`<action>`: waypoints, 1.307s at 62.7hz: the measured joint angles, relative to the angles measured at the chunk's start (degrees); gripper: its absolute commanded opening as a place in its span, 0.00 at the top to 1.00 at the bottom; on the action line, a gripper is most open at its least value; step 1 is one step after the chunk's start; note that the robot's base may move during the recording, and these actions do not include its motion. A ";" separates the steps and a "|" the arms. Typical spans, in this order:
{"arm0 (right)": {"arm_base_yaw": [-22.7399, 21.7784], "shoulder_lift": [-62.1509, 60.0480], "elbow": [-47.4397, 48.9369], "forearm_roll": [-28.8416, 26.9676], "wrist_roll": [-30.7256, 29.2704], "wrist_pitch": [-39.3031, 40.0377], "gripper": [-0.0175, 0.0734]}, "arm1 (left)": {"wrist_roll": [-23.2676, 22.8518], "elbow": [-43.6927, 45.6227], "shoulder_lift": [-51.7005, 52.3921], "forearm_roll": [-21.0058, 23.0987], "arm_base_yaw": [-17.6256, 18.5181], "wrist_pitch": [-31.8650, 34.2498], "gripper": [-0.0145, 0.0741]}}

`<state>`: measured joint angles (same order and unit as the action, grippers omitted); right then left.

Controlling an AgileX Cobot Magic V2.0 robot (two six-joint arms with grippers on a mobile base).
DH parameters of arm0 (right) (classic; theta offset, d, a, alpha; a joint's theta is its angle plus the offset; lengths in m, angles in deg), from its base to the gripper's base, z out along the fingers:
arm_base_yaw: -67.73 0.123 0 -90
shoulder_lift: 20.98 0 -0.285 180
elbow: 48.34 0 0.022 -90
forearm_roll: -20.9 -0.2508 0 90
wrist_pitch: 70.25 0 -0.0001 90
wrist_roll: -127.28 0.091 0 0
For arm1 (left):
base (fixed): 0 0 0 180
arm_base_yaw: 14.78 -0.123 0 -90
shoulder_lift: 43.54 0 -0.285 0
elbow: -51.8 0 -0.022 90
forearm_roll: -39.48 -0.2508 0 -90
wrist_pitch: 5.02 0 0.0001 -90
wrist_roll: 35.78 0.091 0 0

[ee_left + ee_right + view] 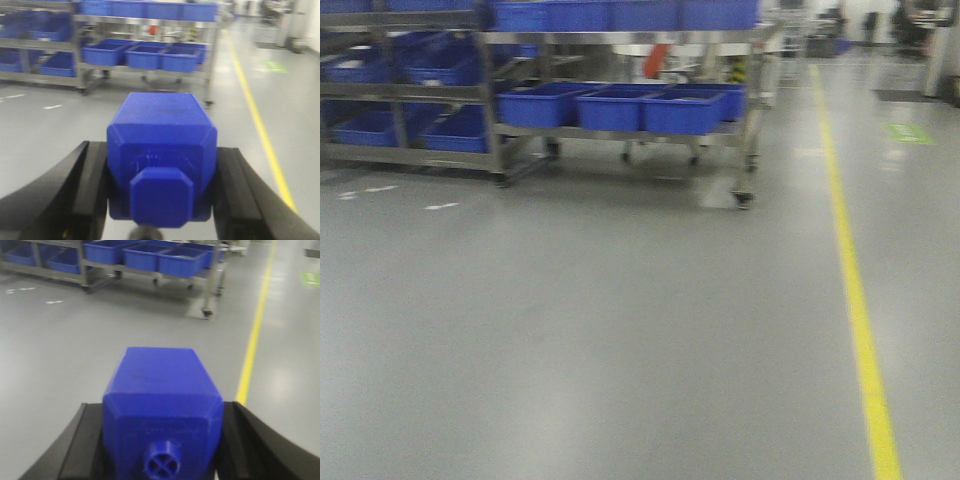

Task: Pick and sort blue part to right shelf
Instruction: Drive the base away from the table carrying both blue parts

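My left pincer (162, 167) is pinching the blue part (162, 130): its black fingers (87, 187) press against both flanks of the block, and the short eight-sided stub faces the wrist camera. My right pincer (162, 437) is clamped in the same way on a second blue part (161, 385), whose stub is round with a cross in it. Both parts are held off the grey floor (570, 330), each lying lengthwise between the fingers and pointing ahead.

Out past them, well apart from both pincers, stands the right shelf (620, 134) on castors, steel-railed. Open blue bins (685, 112) sit side by side on its lower level, with more bins on the level above. Just to its left stands another rack (410, 92) with bins of the same kind. A yellow line (855, 290) runs along the floor to the right of the shelf, and a green mark (910, 133) lies beyond it. All views are somewhat blurred.
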<state>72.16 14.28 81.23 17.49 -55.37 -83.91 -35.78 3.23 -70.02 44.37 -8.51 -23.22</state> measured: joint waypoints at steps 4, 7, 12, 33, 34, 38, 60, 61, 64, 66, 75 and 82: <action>0.01 0.00 0.00 0.00 0.00 0.00 0.44 | 0.00 0.00 0.00 0.00 0.00 0.00 0.58; 0.01 0.00 0.00 0.00 0.00 -0.13 0.44 | 0.00 0.00 0.00 0.00 0.00 0.00 0.58; 0.01 -0.10 0.00 0.00 0.00 -0.13 0.44 | 0.00 0.00 0.00 0.00 0.00 0.00 0.58; 0.01 -0.10 0.00 0.00 0.00 -0.13 0.44 | 0.00 0.00 0.00 0.00 0.00 0.00 0.58; 0.01 -0.10 0.00 0.00 0.00 -0.13 0.44 | 0.00 0.00 0.00 0.00 0.00 0.00 0.58; 0.01 -0.10 0.00 0.00 0.00 -0.13 0.44 | 0.00 0.00 0.00 0.00 0.00 0.00 0.58; 0.01 -0.10 0.00 0.00 0.00 -0.13 0.44 | 0.00 0.00 0.00 0.00 0.00 0.00 0.58; 0.01 -0.10 0.00 0.00 0.00 -0.13 0.44 | 0.00 0.00 0.00 0.00 0.00 0.00 0.58; 0.01 -0.10 0.00 0.00 0.00 -0.13 0.44 | 0.00 0.00 0.00 0.00 0.00 0.00 0.58; 0.01 -0.10 0.00 0.00 0.00 -0.13 0.44 | 0.00 0.00 0.00 0.00 0.00 0.00 0.58; 0.01 -0.10 0.00 0.00 0.00 -0.13 0.44 | 0.00 0.00 0.00 0.00 0.00 0.00 0.58; 0.01 -0.10 0.00 0.00 0.00 -0.13 0.44 | 0.00 0.00 0.00 0.00 0.00 0.00 0.58</action>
<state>72.17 14.18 81.23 17.49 -55.37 -84.04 -35.78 3.23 -70.02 44.37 -8.51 -23.22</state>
